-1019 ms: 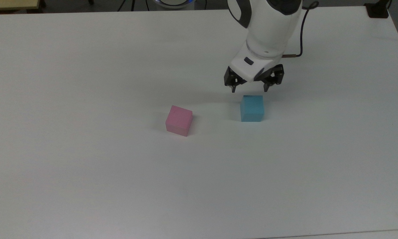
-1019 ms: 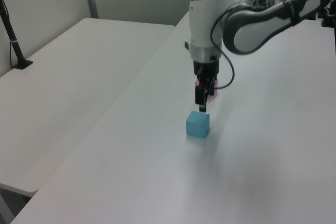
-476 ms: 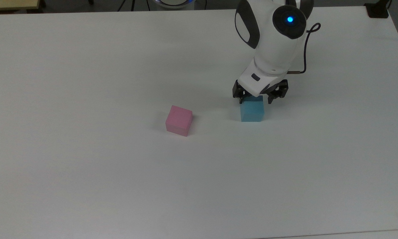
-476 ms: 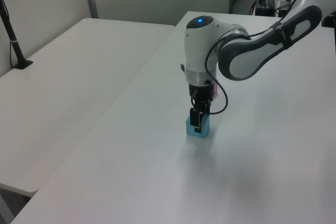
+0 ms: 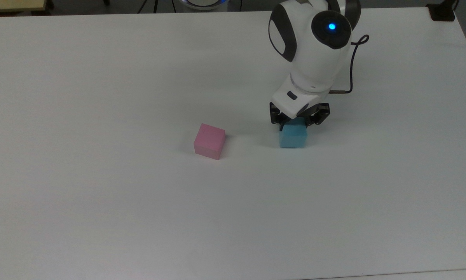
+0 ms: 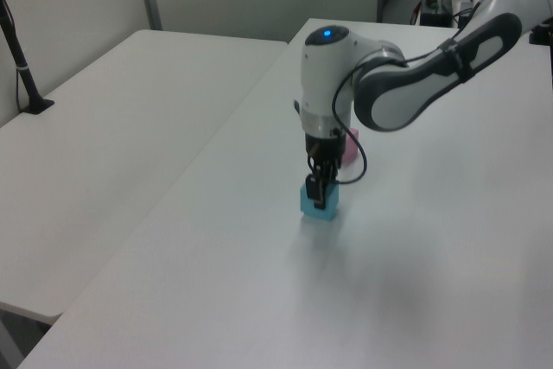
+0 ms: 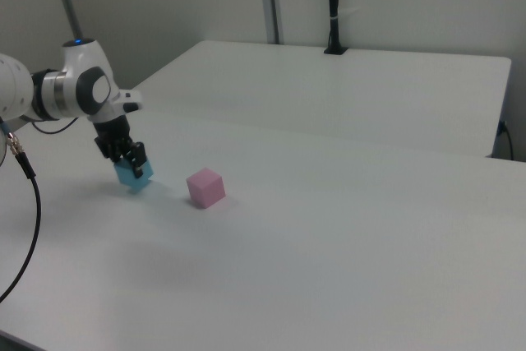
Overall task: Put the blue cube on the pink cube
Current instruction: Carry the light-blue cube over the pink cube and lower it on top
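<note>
Gripper (image 5: 294,123) is pinching the blue cube (image 5: 293,137); I'd lift straight up, clear the surface (image 5: 139,214), then carry to the pink cube (image 5: 209,141).

The top view looks steeply down on the white table (image 5: 100,202). The left and right views look across it from opposite ends, seemingly farther back, sharing the pink cube (image 6: 350,146) at centre.
</note>
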Controlling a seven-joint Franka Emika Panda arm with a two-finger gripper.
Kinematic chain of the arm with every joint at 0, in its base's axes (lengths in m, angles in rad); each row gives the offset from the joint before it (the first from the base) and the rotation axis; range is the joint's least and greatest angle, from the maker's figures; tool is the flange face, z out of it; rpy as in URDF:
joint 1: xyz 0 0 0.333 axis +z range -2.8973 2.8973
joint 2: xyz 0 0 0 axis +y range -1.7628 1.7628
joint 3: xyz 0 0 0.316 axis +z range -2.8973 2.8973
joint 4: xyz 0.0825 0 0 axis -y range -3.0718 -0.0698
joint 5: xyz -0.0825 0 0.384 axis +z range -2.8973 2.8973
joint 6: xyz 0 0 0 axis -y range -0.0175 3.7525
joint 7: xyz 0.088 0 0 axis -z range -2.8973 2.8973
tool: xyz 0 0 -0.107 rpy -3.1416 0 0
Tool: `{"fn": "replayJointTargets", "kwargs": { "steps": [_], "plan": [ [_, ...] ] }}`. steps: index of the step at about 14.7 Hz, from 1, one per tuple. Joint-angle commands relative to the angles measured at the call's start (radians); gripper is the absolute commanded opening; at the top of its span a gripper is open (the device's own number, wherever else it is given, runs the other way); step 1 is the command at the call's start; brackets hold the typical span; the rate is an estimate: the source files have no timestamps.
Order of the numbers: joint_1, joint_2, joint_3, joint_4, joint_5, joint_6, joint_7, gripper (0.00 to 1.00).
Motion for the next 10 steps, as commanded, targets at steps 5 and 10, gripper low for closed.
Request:
{"fn": "replayJointTargets", "kwargs": {
  "steps": [5,10],
  "plan": [
    [-0.223,-0.103,-0.007,0.019,-0.011,-0.107,-0.254,0.20],
    [-0.275,-0.102,-0.009,0.008,-0.014,-0.115,-0.331,0.25]
  ]
}}
